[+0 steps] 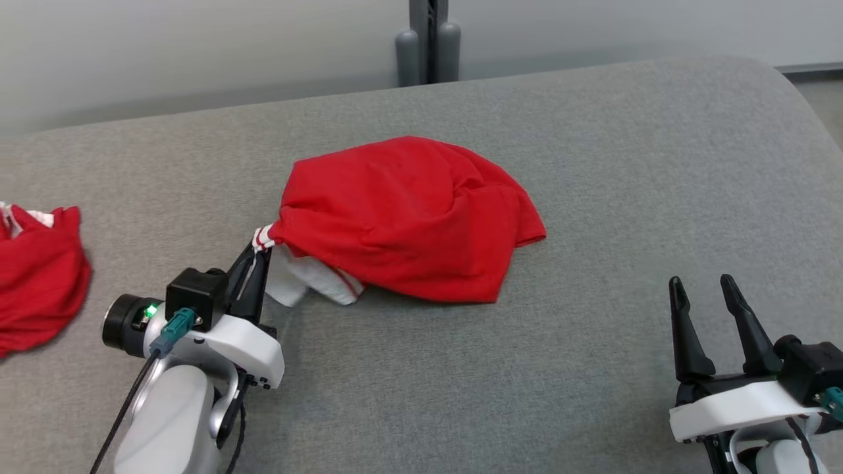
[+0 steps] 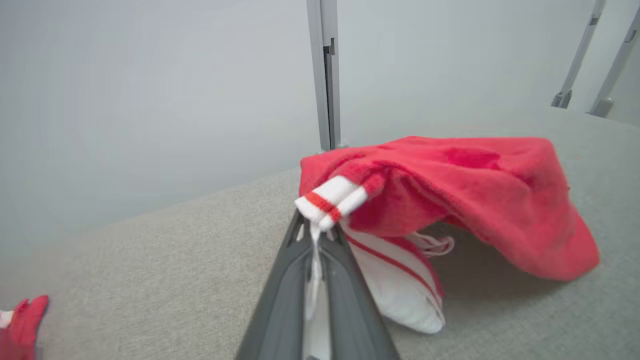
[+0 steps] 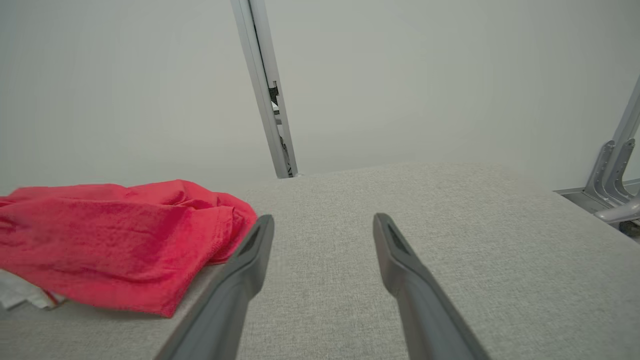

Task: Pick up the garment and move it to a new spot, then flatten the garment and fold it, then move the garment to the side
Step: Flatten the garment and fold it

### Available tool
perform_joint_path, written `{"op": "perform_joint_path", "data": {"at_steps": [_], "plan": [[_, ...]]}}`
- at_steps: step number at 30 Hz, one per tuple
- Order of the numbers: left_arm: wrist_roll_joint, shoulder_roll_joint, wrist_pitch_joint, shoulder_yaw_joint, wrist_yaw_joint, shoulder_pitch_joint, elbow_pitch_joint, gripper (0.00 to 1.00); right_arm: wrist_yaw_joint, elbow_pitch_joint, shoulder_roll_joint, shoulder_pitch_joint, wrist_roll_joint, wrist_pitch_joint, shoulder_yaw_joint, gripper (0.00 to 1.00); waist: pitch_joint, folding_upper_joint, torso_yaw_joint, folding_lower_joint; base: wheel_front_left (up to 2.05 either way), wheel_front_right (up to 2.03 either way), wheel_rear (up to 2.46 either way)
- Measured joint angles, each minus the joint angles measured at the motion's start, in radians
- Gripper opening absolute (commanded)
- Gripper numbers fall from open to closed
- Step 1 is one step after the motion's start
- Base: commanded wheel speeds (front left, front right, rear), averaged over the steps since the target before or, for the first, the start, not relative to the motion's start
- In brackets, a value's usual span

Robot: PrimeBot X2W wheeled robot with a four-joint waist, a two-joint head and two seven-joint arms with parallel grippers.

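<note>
The garment [image 1: 408,217] is a red shirt with white, red-striped trim, lying crumpled in the middle of the grey padded table [image 1: 593,131]. My left gripper [image 1: 260,249] is shut on its striped cuff at the garment's left edge, lifting that edge a little. In the left wrist view the cuff [image 2: 330,200] sits pinched at the tips of my left gripper [image 2: 317,225], with white fabric running down between the fingers. My right gripper [image 1: 705,289] stands open and empty at the lower right, apart from the cloth. In the right wrist view the garment [image 3: 115,240] lies left of my right gripper [image 3: 322,222].
A second red garment [image 1: 36,276] lies at the table's left edge. A grey post [image 1: 428,39] stands behind the table's far edge. Metal brackets [image 3: 610,170] show past the table's right end. The table's right corner is rounded.
</note>
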Motion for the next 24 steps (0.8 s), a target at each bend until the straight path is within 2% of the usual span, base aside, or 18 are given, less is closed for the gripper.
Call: {"op": "perform_joint_path", "data": {"at_steps": [8,11,16,21,22,23,24], "plan": [[0.052,0.086,0.0,0.002,0.034,0.086,-0.176,0.0,0.0,0.001,0.004,0.034,-0.005,0.0,-0.002,1.0,-0.067,0.0,0.102,0.0,0.0,0.0,0.0],[0.059,0.095,0.014,-0.001,0.046,0.144,-0.229,0.0,0.0,0.001,0.006,0.039,-0.006,0.0,-0.002,1.0,-0.082,0.0,0.137,0.0,0.0,0.0,0.0],[0.009,0.048,0.037,-0.012,0.062,0.308,-0.263,0.0,0.0,0.0,0.007,0.047,-0.008,0.0,-0.004,1.0,-0.094,0.0,0.174,0.0,0.0,0.0,0.0],[-0.036,-0.01,0.03,-0.044,0.047,0.377,-0.18,0.0,0.0,0.005,0.0,0.051,-0.009,0.0,-0.005,1.0,-0.101,0.0,0.181,0.0,0.0,0.0,0.0],[-0.038,-0.019,0.026,-0.053,0.043,0.381,-0.169,0.33,0.0,0.007,-0.001,0.051,-0.009,0.0,-0.005,1.0,-0.104,0.0,0.183,0.0,0.0,0.0,0.0],[-0.042,-0.026,0.024,-0.062,0.04,0.385,-0.163,1.0,0.0,0.007,-0.003,0.052,-0.009,0.0,-0.007,1.0,-0.107,0.0,0.184,0.0,0.0,0.0,0.0],[-0.05,-0.035,0.019,-0.068,0.039,0.387,-0.16,1.0,0.0,0.008,-0.004,0.053,-0.009,0.0,-0.009,1.0,-0.11,0.0,0.187,0.0,0.0,0.0,0.0]]}}
